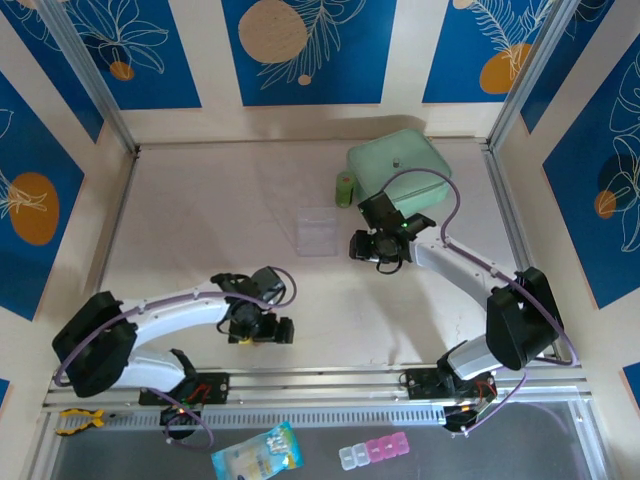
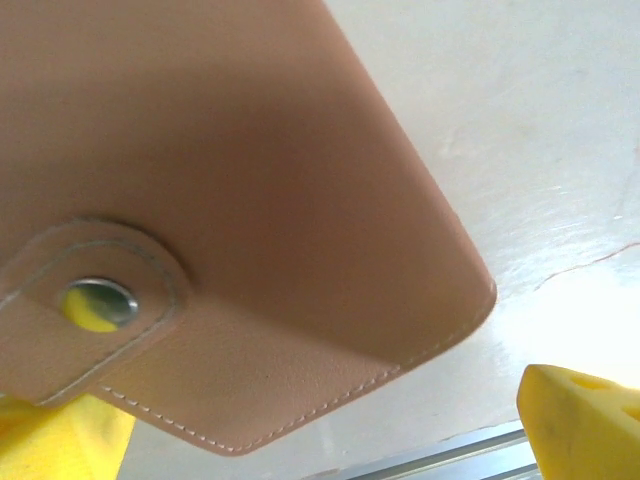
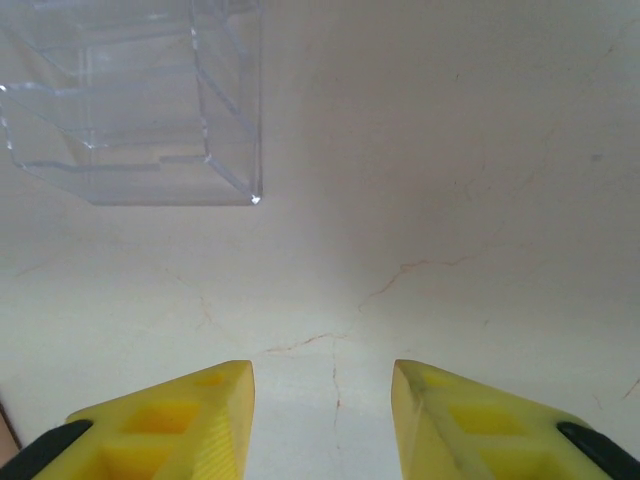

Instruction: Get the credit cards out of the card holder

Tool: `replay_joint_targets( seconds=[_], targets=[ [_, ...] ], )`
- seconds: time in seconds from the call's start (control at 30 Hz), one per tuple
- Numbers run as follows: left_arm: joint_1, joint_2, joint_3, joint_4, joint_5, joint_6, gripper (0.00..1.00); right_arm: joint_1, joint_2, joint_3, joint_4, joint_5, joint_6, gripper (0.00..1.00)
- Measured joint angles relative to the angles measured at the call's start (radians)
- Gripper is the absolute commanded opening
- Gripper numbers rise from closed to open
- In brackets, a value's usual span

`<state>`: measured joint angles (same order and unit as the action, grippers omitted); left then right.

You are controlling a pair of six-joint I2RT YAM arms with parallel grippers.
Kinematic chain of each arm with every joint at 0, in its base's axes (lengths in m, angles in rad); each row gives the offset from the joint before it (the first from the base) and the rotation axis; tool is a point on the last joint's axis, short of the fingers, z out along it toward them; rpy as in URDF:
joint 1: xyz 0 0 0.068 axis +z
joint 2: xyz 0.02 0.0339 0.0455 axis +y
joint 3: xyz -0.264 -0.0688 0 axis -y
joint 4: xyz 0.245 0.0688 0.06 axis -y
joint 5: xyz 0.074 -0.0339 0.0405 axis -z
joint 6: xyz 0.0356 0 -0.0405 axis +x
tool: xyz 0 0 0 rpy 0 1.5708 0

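Tan holder point(image 2: 250, 180) under the left end effector point(image 1: 262, 328), near-left on the counter point(image 1: 200, 220).
Smooth leather, white stitching, silver-studded tab; left end effector spread wide around it, right end effector point(image 3: 322, 400) apart and empty.

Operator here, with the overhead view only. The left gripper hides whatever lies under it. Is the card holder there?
Observer: Yes. The left wrist camera shows the tan card holder between the wide-open fingers of the left gripper.
Operator: Is it unfolded?
Observer: It looks folded shut; its snap tab lies flat across the cover.
Operator: Is the right gripper carrying anything?
Observer: No. The right gripper has its fingers apart over bare table, with a clear plastic organiser ahead to its left.
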<state>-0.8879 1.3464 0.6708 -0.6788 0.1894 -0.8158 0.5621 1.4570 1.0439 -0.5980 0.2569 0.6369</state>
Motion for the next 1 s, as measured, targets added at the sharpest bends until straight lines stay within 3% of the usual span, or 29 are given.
replay_joint_targets(
  seconds=[0.43, 0.77, 1.0],
  targets=[
    [-0.017, 0.268, 0.290, 0.133, 0.027, 0.040, 0.97, -0.035, -0.052, -0.014, -0.001, 0.000, -0.004, 0.42],
    [-0.016, 0.372, 0.470, 0.061, -0.137, 0.163, 0.99, -0.073, -0.101, -0.032, -0.021, 0.000, -0.008, 0.42],
    [0.037, 0.374, 0.498, 0.016, -0.236, 0.249, 1.00, -0.078, -0.101, -0.038, -0.029, 0.000, -0.008, 0.42]
  ],
)
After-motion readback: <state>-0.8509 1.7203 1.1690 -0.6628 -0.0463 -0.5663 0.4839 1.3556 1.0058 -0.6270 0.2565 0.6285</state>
